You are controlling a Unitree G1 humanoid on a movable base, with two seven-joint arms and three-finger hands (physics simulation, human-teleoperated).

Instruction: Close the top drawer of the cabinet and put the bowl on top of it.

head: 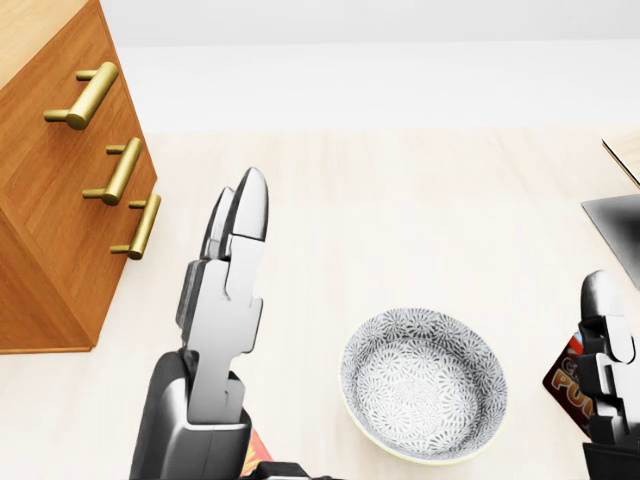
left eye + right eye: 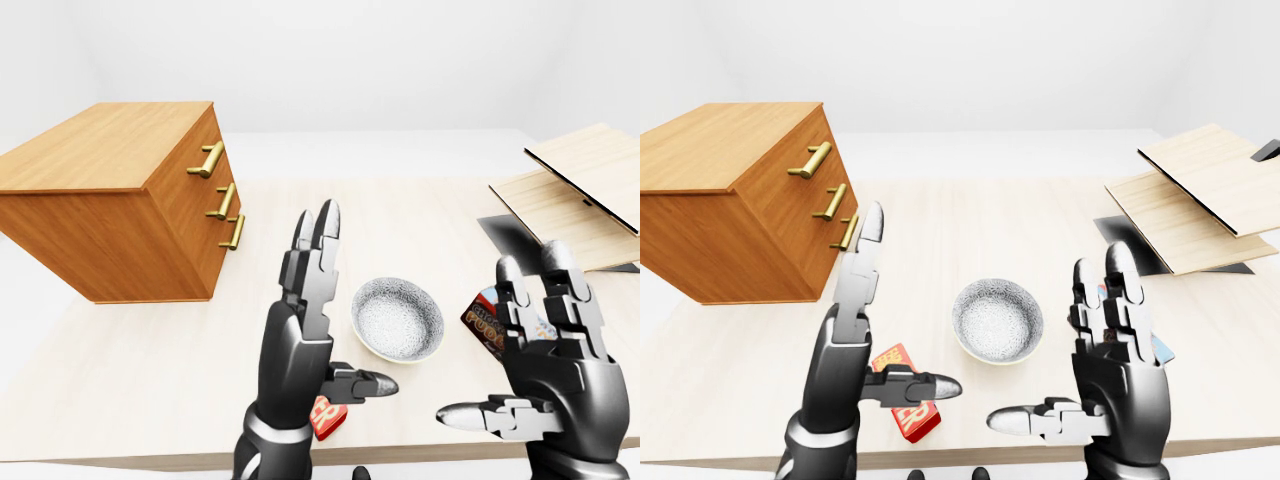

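The wooden cabinet (image 2: 120,200) stands at the left of the table, its three brass handles (image 1: 85,95) facing right; I cannot tell whether the top drawer front stands out from the others. The grey patterned bowl (image 1: 424,385) sits upright on the table, right of the cabinet. My left hand (image 2: 340,300) is raised just left of the bowl, fingers straight up and thumb pointing right, open and empty. On the bowl's other side, my right hand (image 2: 490,335) is held up open, touching nothing.
A red pack (image 2: 902,400) lies by my left wrist. A dark snack pack (image 1: 570,375) lies right of the bowl, behind my right hand. Wooden boards (image 2: 580,190) and a dark panel (image 2: 510,235) lie at the right. The table's edge (image 2: 120,462) runs along the bottom.
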